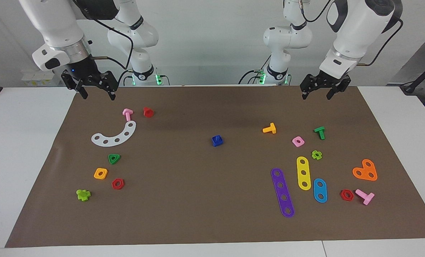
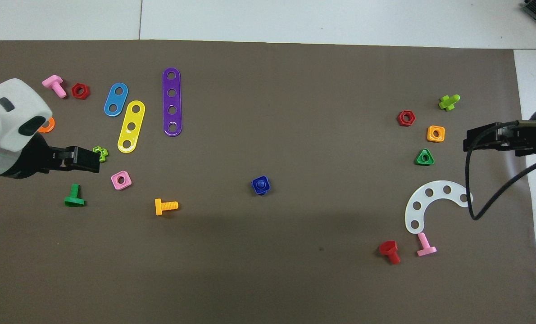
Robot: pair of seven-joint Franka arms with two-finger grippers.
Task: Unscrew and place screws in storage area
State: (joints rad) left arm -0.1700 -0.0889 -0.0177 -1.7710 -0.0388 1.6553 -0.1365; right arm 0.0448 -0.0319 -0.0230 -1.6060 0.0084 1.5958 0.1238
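Facing view: your left gripper [image 1: 316,93] and right gripper [image 1: 96,93] are hanging empty over the mat's robot-side edge, fingers spread wide. The blue screw [image 1: 216,140] is sitting mid-mat; farther out, the storage area [image 1: 107,157] is lying toward the right arm's end.

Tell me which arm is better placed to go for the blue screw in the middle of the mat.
Probably the left: the left gripper, fingers open, hangs somewhat closer to the blue screw. The right gripper waits, also open, above the mat edge near the white curved strip.
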